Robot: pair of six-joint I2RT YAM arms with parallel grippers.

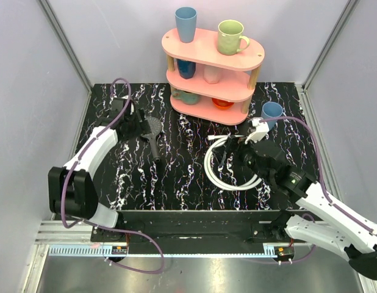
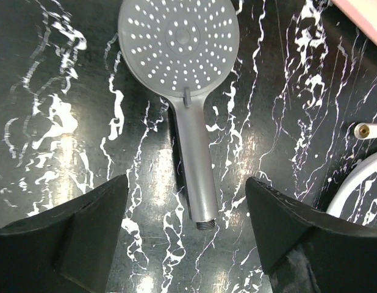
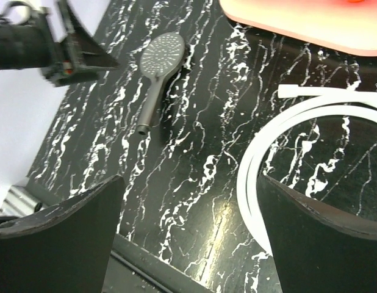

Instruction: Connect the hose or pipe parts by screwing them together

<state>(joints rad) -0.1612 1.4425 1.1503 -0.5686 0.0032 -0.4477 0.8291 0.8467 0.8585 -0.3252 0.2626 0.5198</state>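
Your left end effector (image 2: 185, 180) gapes over the shower head (image 2: 178, 43) toward the worktop's (image 1: 176, 183) far-left corner. The right end effector (image 3: 191, 178) gapes beside the hose (image 3: 244, 183), nearer the right edge. Grip the stiff handle (image 2: 193, 159); pinch the likely floppy hose at its fitting (image 3: 287, 91).

A grey shower head (image 1: 153, 128) lies on the left part of the black, white-veined table (image 1: 176, 183), its dark handle pointing toward the near edge and the left gripper (image 1: 138, 124) just beside its round face. Right of centre a white hose (image 1: 210, 171) lies coiled in loops, and the right gripper (image 1: 230, 151) hangs over the coil. At the back stands a pink three-level shelf (image 1: 204, 46) holding cups, with a blue cup (image 1: 185, 24) and a green mug (image 1: 231, 36) on top, and another blue cup (image 1: 272, 113) on the table beside its right end.
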